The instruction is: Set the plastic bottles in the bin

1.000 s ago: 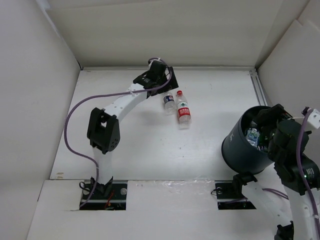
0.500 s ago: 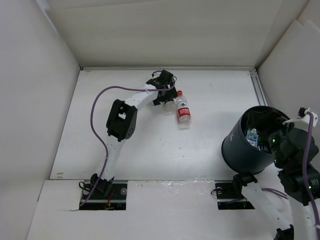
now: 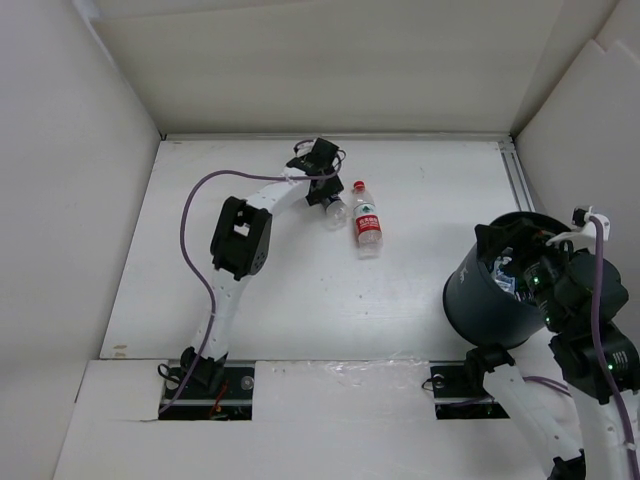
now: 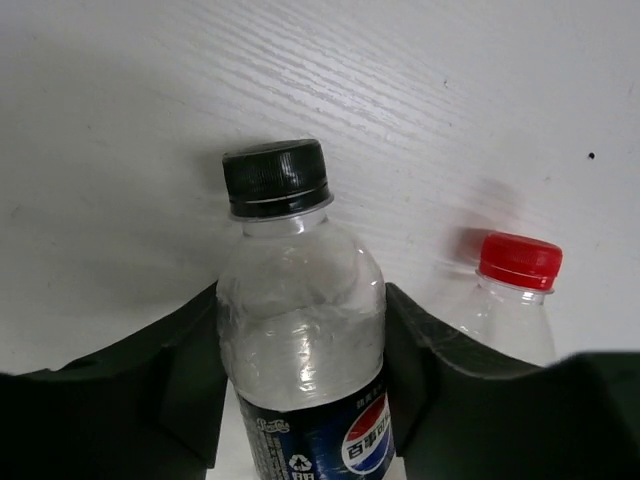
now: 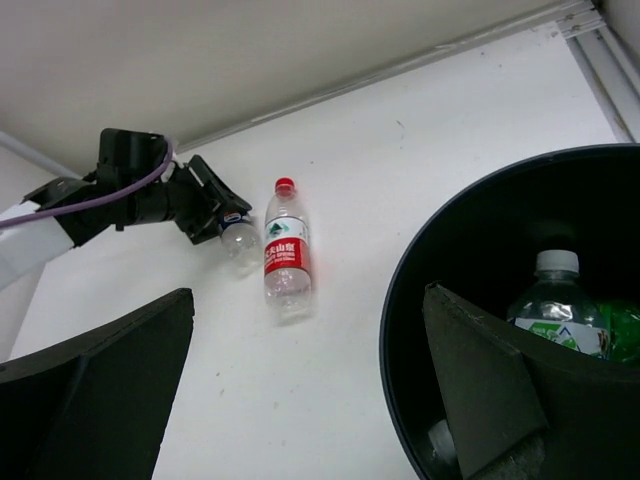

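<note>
The black-capped plastic bottle [image 4: 300, 290] lies on the table [image 3: 300, 310], the left gripper [image 4: 302, 345] clamped against its sides, with the red-capped bottle [image 3: 367, 222] just beside it. A white-capped bottle [image 5: 556, 300] sits inside the bin [image 3: 480, 305], where the right gripper [image 5: 308, 300] hangs over the rim with jaws spread wide

Top overhead, whole table [image 3: 320, 300]; left wrist close-up; right wrist farther, oblique; all share red-capped bottle [image 3: 367, 222].

Clear black-capped bottle [image 4: 300, 340] with a dark blue label bearing a red, white and blue roundel, clear red-capped bottle [image 3: 367, 222] with a red label, dark grey-black bin [image 3: 478, 305], green bottle [image 5: 626, 335] inside, white table [image 3: 300, 300], purple cable [image 5: 90, 199].
</note>
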